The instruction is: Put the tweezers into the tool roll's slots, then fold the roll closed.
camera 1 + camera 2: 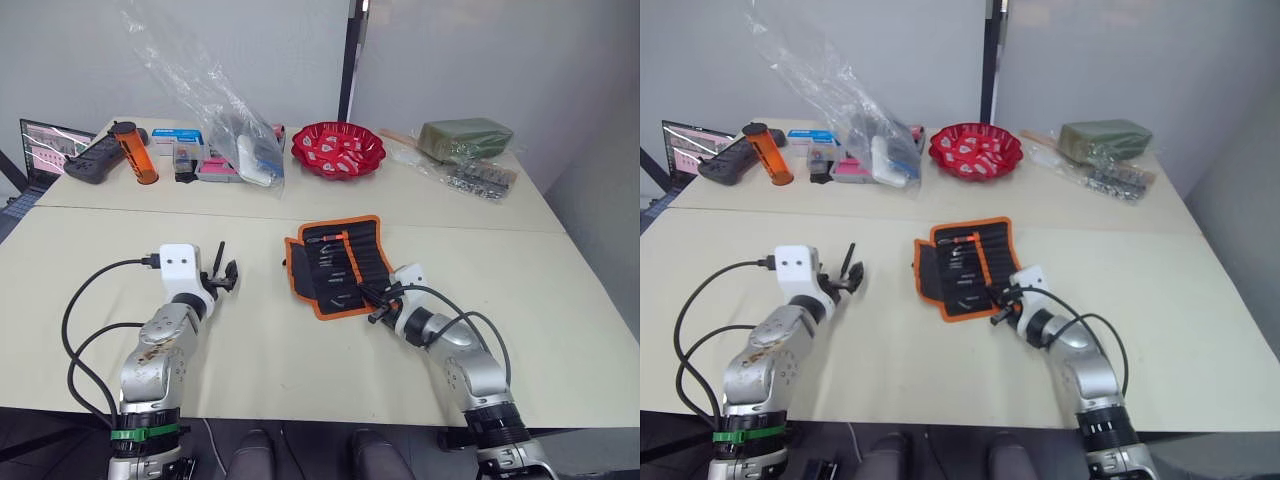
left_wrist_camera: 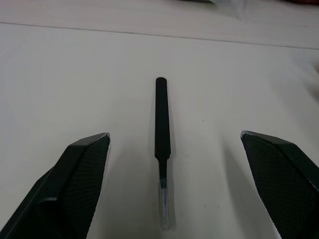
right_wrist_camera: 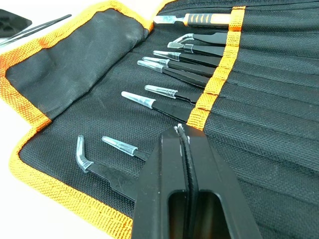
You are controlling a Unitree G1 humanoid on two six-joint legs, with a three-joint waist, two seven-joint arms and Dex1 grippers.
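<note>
Your right gripper (image 3: 185, 133), fingers pressed together and empty, hovers at the near edge of the unfolded tool roll (image 1: 337, 264), where tweezers (image 3: 167, 67) sit in slots (image 3: 259, 74). Your left gripper (image 1: 222, 270) gapes over one loose tweezer (image 2: 161, 119) on the table (image 1: 300, 350).

One tool roll (image 1: 335, 265) lies open on the table (image 1: 300, 350). Eight tweezers (image 3: 164, 107) sit in its slots (image 3: 259, 119), beside one orange-handled tool (image 3: 199, 20). One more loose tweezer (image 2: 162, 124) lies on the table left of the roll. One red bowl (image 1: 338, 148) and one orange bottle (image 1: 133, 152) stand at the far side.
</note>
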